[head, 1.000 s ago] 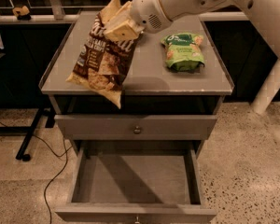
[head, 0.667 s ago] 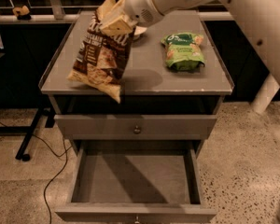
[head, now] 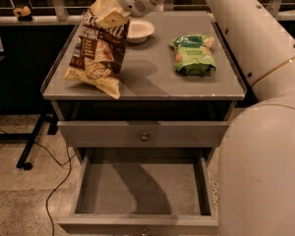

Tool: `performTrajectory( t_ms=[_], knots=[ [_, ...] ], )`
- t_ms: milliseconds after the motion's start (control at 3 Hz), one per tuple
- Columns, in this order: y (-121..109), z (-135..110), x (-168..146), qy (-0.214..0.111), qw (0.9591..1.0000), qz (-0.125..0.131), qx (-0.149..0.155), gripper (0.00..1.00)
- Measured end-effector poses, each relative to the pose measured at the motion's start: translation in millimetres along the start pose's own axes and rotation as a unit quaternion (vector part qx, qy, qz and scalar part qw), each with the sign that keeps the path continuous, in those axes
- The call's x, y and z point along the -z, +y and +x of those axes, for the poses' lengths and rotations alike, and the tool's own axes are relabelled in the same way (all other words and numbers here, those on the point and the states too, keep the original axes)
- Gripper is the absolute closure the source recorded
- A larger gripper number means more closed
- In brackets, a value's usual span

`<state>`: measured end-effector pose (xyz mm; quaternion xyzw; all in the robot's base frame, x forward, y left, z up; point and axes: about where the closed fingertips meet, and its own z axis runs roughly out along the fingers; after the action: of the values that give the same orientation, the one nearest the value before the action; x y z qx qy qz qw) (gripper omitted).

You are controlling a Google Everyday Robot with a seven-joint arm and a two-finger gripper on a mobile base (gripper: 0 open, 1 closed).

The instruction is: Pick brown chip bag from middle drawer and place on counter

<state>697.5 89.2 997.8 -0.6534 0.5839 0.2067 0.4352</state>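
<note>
Swung leftward, outstretched arm's (head: 246,28) gripper (head: 109,14) pinches brown chip bag (head: 95,53) over counter (head: 152,80)

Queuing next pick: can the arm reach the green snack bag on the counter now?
Probably not yet: the gripper, over the grey counter's left, grips the crinkly dark-brown chip bag. The green snack bag lies uncovered.

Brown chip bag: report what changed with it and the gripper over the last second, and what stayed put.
The gripper, jaws still pinching the top of the dark-brown crinkly chip bag, swung toward the picture's left over the matte-grey counter, carrying the bag along and uncovering a white bowl. The green snack bag and the open grey middle drawer stayed put.
</note>
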Motion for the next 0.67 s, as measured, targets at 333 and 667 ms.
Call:
performTrajectory(
  t_ms=[333,667],
  knots=[
    [-4.1,-5.2,1.9,-0.004,1.0,0.004,0.003,0.81],
    [-4.1,-5.2,1.7,-0.004,1.0,0.004,0.003,0.58]
  ],
)
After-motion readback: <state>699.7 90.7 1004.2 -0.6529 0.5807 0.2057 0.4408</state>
